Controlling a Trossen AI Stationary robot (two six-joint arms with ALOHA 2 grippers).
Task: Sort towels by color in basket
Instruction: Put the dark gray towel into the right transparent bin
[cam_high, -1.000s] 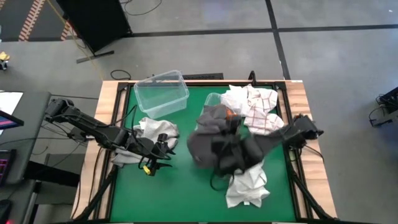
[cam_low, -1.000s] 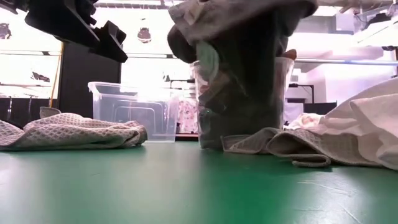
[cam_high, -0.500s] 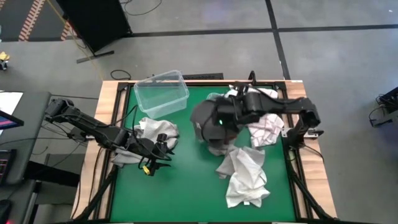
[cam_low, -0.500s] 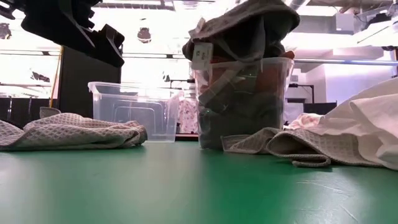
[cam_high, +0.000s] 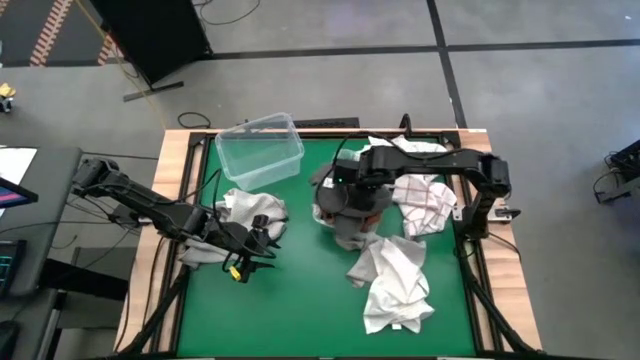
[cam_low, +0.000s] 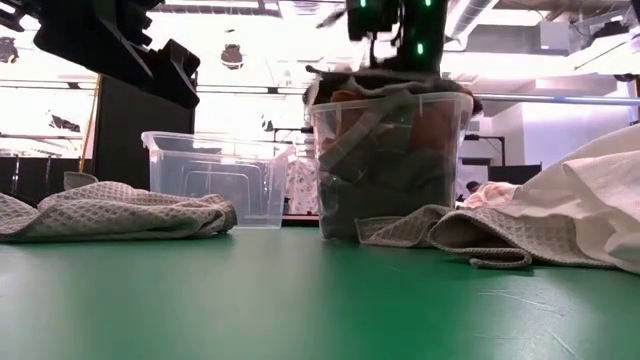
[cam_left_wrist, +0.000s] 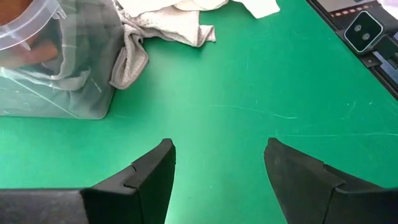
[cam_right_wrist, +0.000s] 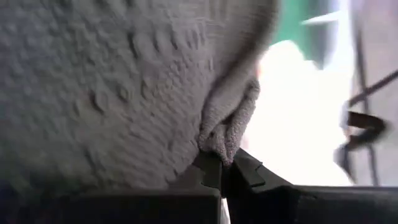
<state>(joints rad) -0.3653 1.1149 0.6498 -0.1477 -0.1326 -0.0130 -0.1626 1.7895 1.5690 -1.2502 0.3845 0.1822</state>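
A clear tub (cam_high: 340, 215) (cam_low: 392, 165) in the middle of the table holds a dark grey towel (cam_high: 345, 228) and a rust orange one (cam_low: 432, 125). My right gripper (cam_high: 350, 192) (cam_right_wrist: 225, 167) is over the tub's mouth, pointing down, shut on the dark grey towel. My left gripper (cam_high: 246, 262) (cam_left_wrist: 217, 168) hangs open above the table on the left, near a light grey towel (cam_high: 250, 210) (cam_low: 110, 212) that lies crumpled. A plain white towel (cam_high: 395, 285) and a red-checked one (cam_high: 428, 192) lie on the table to the right. My right gripper pinches a bunched fold of the dark grey towel (cam_right_wrist: 229, 134) between its two shut fingers, only at their free ends. It comes from above, pointing down into the tub. The towel sits heaped in the tub's mouth, with a lower part draped over the tub's near side.
An empty clear basket (cam_high: 260, 148) (cam_low: 215, 180) stands at the far left of the green mat. Another white towel (cam_high: 395, 150) lies at the far right. A grey waffle cloth (cam_low: 440, 230) lies at the tub's foot. Bare green mat (cam_high: 290, 300) stretches along the near side.
My right gripper has carried the dark grey towel from the middle of the table toward the far edge, over the tub, and down into it. The towel, first hanging wide below the gripper, is now bunched in the tub. The white towel underneath has come into view.
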